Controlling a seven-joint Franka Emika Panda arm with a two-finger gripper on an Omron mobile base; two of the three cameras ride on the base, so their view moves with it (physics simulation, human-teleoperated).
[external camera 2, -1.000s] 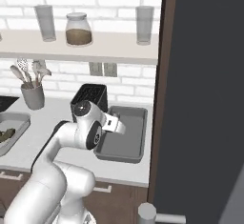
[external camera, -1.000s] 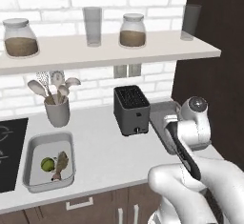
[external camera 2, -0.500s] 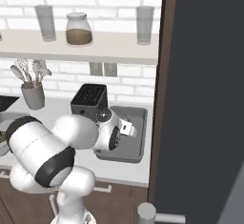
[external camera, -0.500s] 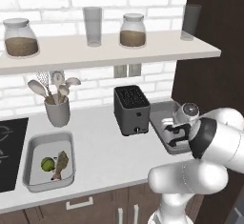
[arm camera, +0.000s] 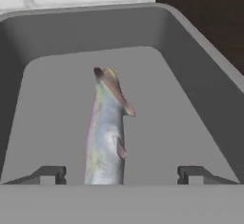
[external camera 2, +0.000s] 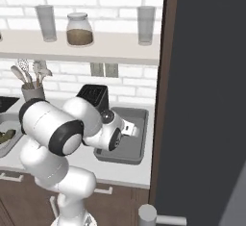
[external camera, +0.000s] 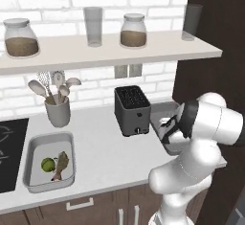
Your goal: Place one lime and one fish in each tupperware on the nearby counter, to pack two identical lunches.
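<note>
My fingers spread wide, holding nothing, over the silvery fish in the dark tupperware; lime next, I judge.

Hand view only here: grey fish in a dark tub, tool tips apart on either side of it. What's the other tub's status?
Observer: The whitish tub holds one lime and the brown fish, side by side.
Operator: Where is it relative to my tub?
Observer: Further along the counter. The toaster stands between it and the dark tub.
Operator: What's on my tub's other side?
Observer: A dark wall panel. Your tub sits at the counter's end, beside it.
</note>
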